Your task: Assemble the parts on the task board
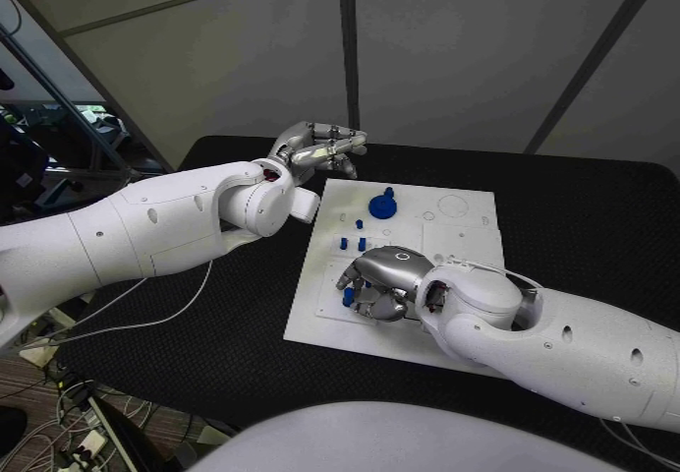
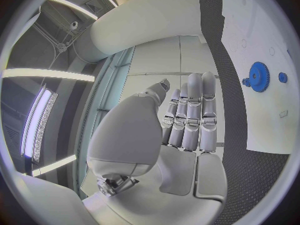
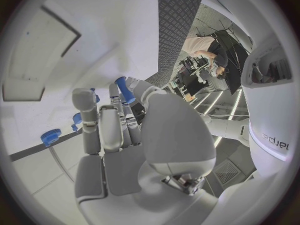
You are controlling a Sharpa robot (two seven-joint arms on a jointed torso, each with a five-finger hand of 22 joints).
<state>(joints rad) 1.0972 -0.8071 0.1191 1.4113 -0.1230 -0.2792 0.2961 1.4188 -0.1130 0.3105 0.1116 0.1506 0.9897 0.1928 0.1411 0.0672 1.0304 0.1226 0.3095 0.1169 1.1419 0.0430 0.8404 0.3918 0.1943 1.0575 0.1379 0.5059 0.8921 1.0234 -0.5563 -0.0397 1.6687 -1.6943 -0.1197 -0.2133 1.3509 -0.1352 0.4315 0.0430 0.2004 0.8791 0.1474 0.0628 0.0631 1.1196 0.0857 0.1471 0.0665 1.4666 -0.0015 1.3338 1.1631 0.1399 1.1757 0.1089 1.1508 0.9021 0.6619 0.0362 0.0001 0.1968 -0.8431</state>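
Now, nearer hand: the silver many-fingered right hand (image 1: pixel 380 285) is hovering low over the near-left part of the flat white task board (image 1: pixel 461 241), and it is pinching a small blue part (image 3: pixel 123 88) at its fingertips.
Loose parts: a few small blue pegs (image 1: pixel 353 242) are standing on the board just beyond the right hand, on the far side from the robot.
Big piece: the round blue gear (image 1: pixel 382 205) is sitting further up the board, between the two hands.
Other hand: the silver left hand (image 1: pixel 320 146) is hanging off the board's far-left corner over the black surface (image 1: pixel 595 216), fingers straight and together, grasping nothing.
Judgement: the right hand is clearly better placed for the pegs; the move probably runs away from the robot, toward them.
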